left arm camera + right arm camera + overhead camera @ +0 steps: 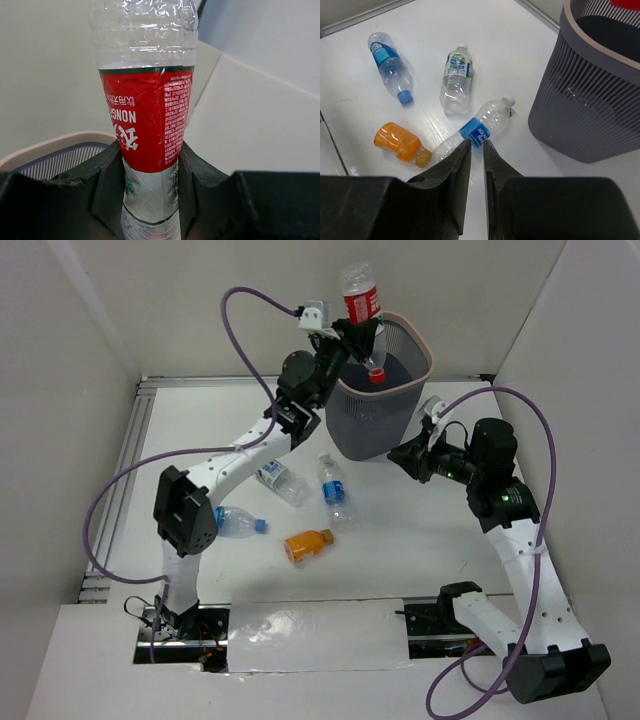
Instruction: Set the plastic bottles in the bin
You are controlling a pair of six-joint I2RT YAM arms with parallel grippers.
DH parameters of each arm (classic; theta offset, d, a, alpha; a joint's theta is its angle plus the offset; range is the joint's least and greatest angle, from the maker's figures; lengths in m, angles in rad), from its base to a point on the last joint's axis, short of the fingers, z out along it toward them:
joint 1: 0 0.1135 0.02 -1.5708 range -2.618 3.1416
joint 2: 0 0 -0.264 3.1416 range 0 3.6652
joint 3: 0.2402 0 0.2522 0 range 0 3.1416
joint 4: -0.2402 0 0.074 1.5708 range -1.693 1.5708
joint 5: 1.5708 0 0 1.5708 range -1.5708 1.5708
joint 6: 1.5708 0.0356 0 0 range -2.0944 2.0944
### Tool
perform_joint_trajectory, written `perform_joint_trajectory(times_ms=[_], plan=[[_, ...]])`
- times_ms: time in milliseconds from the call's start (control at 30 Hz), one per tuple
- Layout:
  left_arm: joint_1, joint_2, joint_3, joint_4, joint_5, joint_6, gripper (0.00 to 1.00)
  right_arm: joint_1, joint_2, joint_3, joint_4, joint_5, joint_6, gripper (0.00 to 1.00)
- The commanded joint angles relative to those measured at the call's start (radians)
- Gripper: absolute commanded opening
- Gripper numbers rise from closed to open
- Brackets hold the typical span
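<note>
My left gripper [358,337] is shut on a clear plastic bottle with a red label [360,300], held upside down, its red cap [375,375] dipping into the mouth of the bin [420,390]. In the left wrist view the jaws [150,170] press both sides of that bottle [147,120], with the bin's rim [50,145] below left. On the table lie three clear bottles [280,481] [338,492] [233,523] and an orange one [308,545]. My right gripper [402,456] hovers beside the bin's lower right wall, its jaws [476,145] a narrow gap apart and empty, to the right of the blue-labelled bottle [480,127].
The right wrist view shows the dark mesh bin [590,100] at right, and the orange bottle [400,142], a blue-capped bottle [390,65] and a clear bottle [456,80] on the white table. White walls enclose the table, and purple cables loop above both arms.
</note>
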Motion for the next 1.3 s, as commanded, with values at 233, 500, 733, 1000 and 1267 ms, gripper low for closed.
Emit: perform_joint_trajectory(times_ms=[233,500,733,1000,1267], plan=[[-0.026,0.233,0.257,0.258,-0.179,0.185,0.34,0.061,-0.031,-0.035,0.017,0.098,-0.034,0.24],[-0.035,0.219,0.202,0.118,-0.213,0.311,0.8,0.061,-0.021,-0.026,-0.035,0.127,-0.066,0.53],[-0.035,0.118,0.13,-0.048,-0.218,0.322,0.95,0.061,0.036,0.035,-0.066,0.139,-0.077,0.64],[-0.09,-0.139,-0.078,-0.074,-0.23,0.437,1.0,0.07,0.1,0.066,-0.086,0.13,-0.111,0.67],[-0.233,-0.462,-0.319,-0.366,-0.336,0.381,1.0,0.363,0.292,0.095,-0.063,0.381,-0.095,0.64]])
